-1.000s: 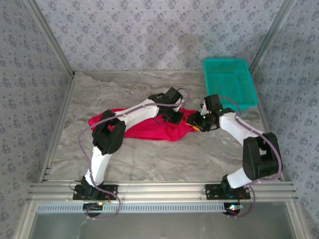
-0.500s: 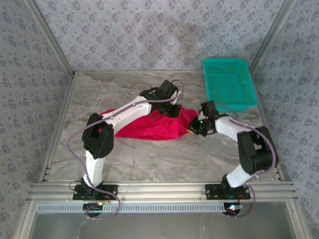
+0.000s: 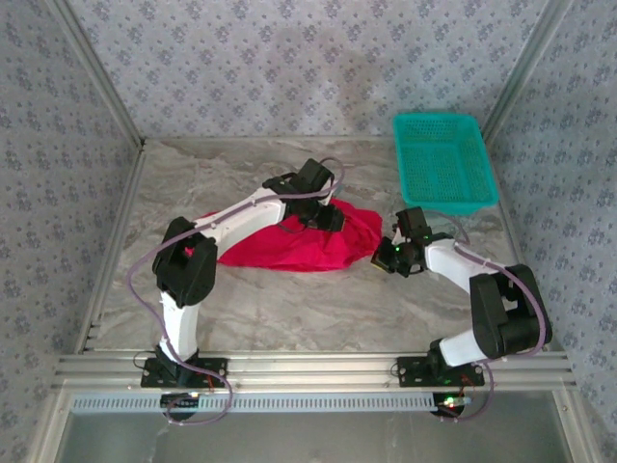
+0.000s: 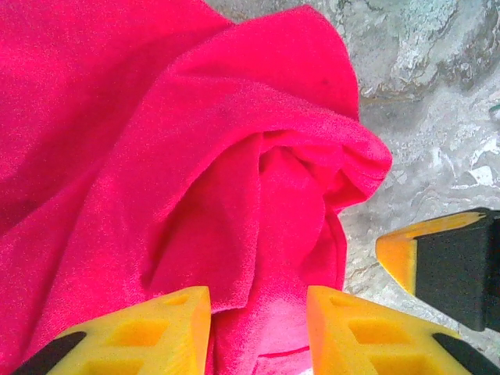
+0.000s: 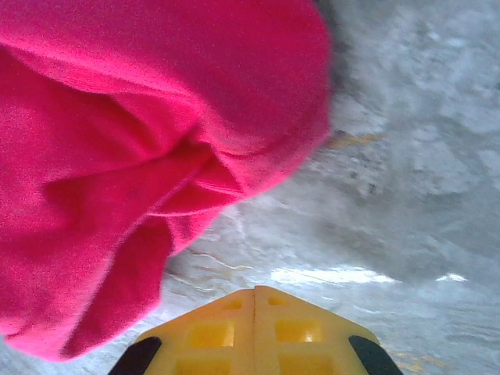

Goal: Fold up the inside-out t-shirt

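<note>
Left gripper hovered, jaws parted, over a bunched fold of the red t-shirt, crumpled on the table. Right gripper, fingers pressed together and empty, sat just beside its right edge. Likely step: spreading it flat; next needs a fresh edge pinch.

1. Table: grey-white marbled top, glossy finish, evenly lit from above, soft shadows only.
2. Walls: pale blue-grey covering with a small repeated floral motif, enclosing the table at its far edge and along both sides.
3. Posts: bare metal, rising slantwise from the table's two far corners.
4. Rail: ribbed aluminium, running along the table's near edge.
</note>
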You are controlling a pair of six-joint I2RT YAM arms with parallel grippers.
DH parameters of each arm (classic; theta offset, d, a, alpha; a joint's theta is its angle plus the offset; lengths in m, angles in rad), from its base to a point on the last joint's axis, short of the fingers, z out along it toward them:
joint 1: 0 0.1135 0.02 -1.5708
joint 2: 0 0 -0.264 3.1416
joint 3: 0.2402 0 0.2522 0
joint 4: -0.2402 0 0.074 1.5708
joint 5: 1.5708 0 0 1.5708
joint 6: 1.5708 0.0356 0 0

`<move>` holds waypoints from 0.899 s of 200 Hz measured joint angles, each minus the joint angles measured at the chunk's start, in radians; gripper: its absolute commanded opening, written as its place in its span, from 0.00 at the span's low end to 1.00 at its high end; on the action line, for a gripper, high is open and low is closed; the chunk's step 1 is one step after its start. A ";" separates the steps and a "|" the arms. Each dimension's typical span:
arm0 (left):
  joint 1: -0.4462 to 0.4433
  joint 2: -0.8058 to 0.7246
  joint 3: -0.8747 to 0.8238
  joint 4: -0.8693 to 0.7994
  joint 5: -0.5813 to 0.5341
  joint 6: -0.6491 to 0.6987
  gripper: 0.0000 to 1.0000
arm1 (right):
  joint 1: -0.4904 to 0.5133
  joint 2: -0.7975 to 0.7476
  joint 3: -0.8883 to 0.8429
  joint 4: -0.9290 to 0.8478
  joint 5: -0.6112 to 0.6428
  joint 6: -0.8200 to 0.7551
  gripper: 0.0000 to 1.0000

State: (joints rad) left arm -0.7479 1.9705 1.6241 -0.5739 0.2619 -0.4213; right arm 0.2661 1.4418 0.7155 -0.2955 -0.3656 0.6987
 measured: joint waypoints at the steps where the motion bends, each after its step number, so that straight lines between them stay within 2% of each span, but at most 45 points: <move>1: 0.000 0.000 -0.001 0.002 0.000 0.000 0.38 | 0.001 0.000 0.001 0.000 0.000 0.000 0.11; 50: 0.002 0.001 -0.022 0.024 0.007 -0.019 0.38 | 0.043 0.000 0.040 0.020 -0.025 0.014 0.31; 100: 0.035 0.001 -0.025 0.047 -0.024 -0.061 0.40 | 0.063 0.000 0.061 0.028 -0.032 0.019 0.33; 126: 0.050 0.003 -0.024 0.066 -0.026 -0.082 0.38 | 0.069 0.000 0.091 0.029 -0.032 0.019 0.34; 180: 0.045 0.047 -0.024 0.108 0.008 -0.105 0.35 | 0.089 0.014 0.138 0.030 -0.032 0.020 0.42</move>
State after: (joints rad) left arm -0.7025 2.0178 1.5997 -0.4664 0.2703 -0.5266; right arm 0.3553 1.4555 0.8532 -0.2657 -0.3973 0.7189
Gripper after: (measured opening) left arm 0.369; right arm 0.401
